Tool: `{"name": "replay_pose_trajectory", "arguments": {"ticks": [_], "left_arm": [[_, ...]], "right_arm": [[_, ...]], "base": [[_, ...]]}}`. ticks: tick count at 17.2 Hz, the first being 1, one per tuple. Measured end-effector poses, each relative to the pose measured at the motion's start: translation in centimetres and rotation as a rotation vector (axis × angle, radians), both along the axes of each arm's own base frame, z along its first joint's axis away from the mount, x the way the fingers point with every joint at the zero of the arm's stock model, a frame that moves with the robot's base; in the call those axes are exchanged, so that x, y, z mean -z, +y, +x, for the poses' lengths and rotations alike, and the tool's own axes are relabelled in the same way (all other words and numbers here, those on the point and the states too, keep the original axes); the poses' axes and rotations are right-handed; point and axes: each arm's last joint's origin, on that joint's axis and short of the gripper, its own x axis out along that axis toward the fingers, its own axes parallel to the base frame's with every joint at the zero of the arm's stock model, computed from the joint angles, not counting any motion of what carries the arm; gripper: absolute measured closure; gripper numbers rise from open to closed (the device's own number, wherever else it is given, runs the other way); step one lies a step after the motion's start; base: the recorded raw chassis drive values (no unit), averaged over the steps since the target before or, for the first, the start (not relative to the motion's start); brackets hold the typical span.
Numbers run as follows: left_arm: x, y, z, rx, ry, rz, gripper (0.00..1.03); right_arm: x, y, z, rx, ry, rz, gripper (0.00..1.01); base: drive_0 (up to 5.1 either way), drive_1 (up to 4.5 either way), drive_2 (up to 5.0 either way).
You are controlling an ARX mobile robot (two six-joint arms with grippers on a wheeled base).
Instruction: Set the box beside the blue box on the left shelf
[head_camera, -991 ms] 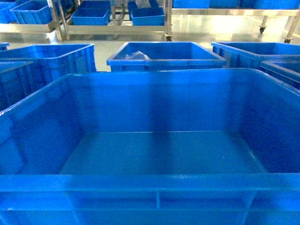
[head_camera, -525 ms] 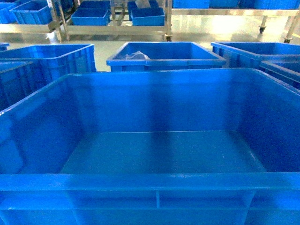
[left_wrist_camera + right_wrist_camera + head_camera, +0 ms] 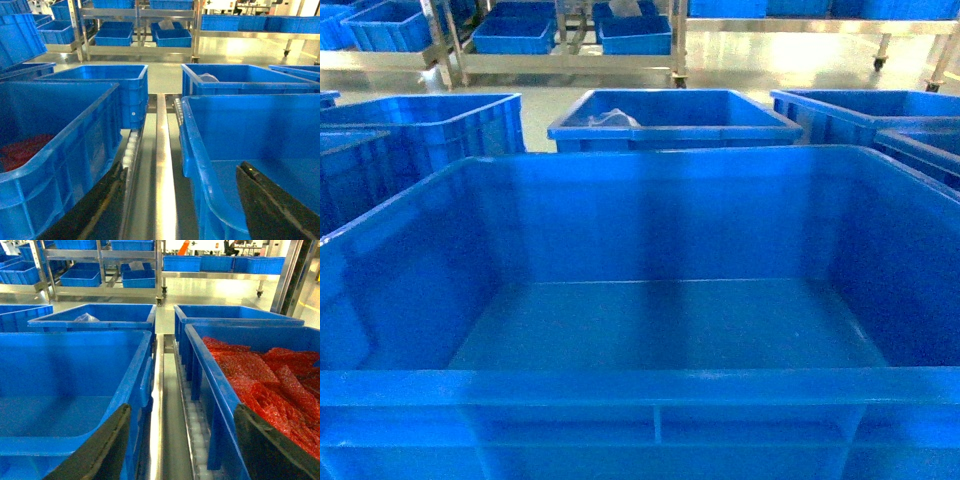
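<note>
a large blue box [image 3: 650,330] fills the near centre of the head view, open side up, with nothing inside and a glossy floor. in the left wrist view the left claw [image 3: 175,210] shows two dark fingers [image 3: 272,200] spread wide; one sits inside the box's left wall, the other outside it, and i cannot tell whether they touch the wall. the right claw [image 3: 180,450] is likewise spread wide, straddling the gap between the box's right wall and a neighbouring crate of red packets [image 3: 265,375]. a metal roller track [image 3: 162,150] runs between the crates. farther off sit more blue crates, one holding a clear bag [image 3: 610,119]. at the far end stand metal shelves [image 3: 560,45] carrying small blue boxes.
</note>
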Motion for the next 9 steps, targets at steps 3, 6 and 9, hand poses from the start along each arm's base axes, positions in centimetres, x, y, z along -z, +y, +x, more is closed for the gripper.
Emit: {"name": "replay_pose_trajectory", "arguments": {"ticks": [3, 6, 9], "left_arm": [[0.00, 0.00, 0.00, 0.000, 0.000, 0.000, 0.04], [0.00, 0.00, 0.00, 0.000, 0.000, 0.000, 0.05], [0.00, 0.00, 0.00, 0.000, 0.000, 0.000, 0.05]], "right_arm": [[0.00, 0.00, 0.00, 0.000, 0.000, 0.000, 0.04], [0.00, 0.00, 0.00, 0.000, 0.000, 0.000, 0.03], [0.00, 0.00, 0.00, 0.000, 0.000, 0.000, 0.03]], "base": [[0.0, 0.00, 0.0], [0.0, 0.00, 0.0], [0.0, 0.00, 0.0]]}}
